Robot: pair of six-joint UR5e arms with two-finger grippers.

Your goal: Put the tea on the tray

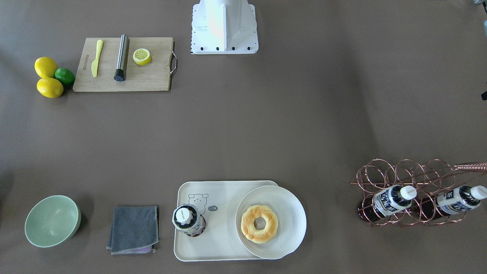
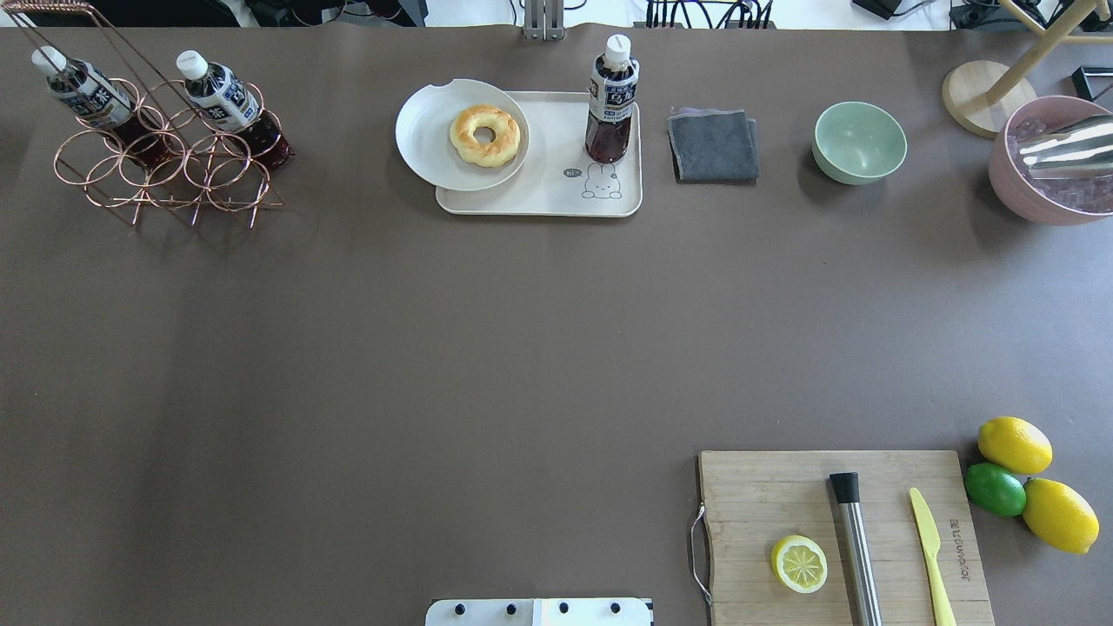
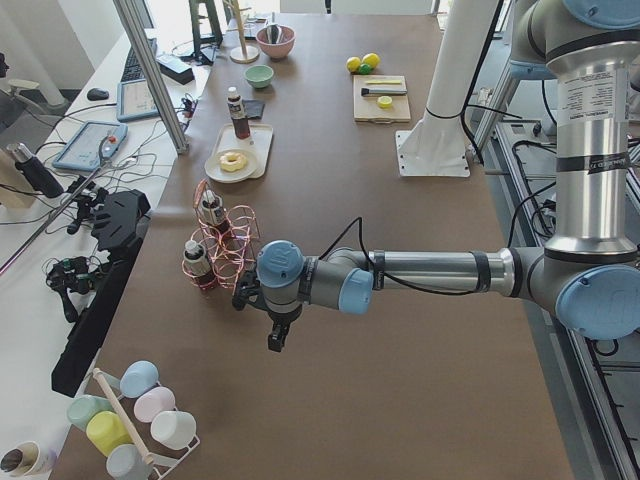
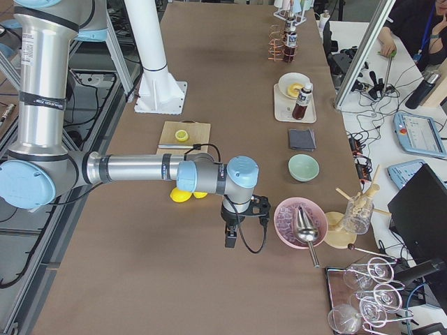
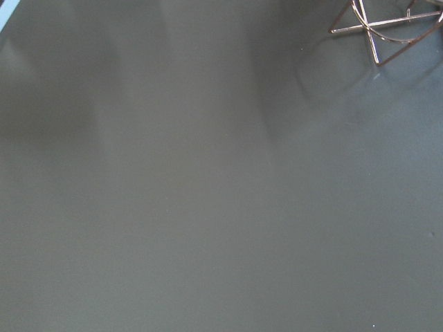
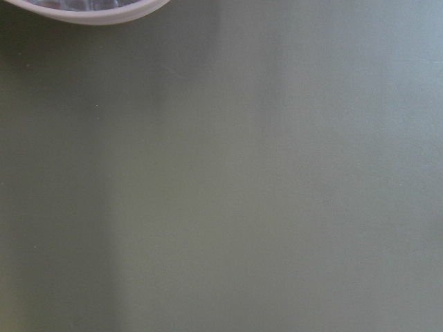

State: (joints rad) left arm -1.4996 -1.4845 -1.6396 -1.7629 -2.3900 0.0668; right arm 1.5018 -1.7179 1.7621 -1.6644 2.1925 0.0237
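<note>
One tea bottle [image 1: 187, 220] with a white cap stands upright on the left part of the cream tray [image 1: 220, 245], beside the bear drawing. In the overhead view the bottle [image 2: 611, 100] stands on the tray's [image 2: 556, 198] far right corner. Two alike bottles [image 1: 393, 199] [image 1: 460, 198] lie in a copper wire rack [image 1: 412, 173]. My left gripper [image 3: 277, 336] hangs over bare table near the rack, and my right gripper [image 4: 230, 237] hangs near a pink bowl. Both show only in the side views, so I cannot tell whether they are open or shut.
A round white plate [image 1: 296, 213] with a doughnut [image 1: 259, 223] overlaps the tray. A grey cloth [image 1: 133, 228] and a green bowl [image 1: 52, 220] lie beside the tray. A cutting board [image 1: 152, 76] holds a lemon half, muddler and knife. The pink bowl [image 2: 1043, 174] holds ice.
</note>
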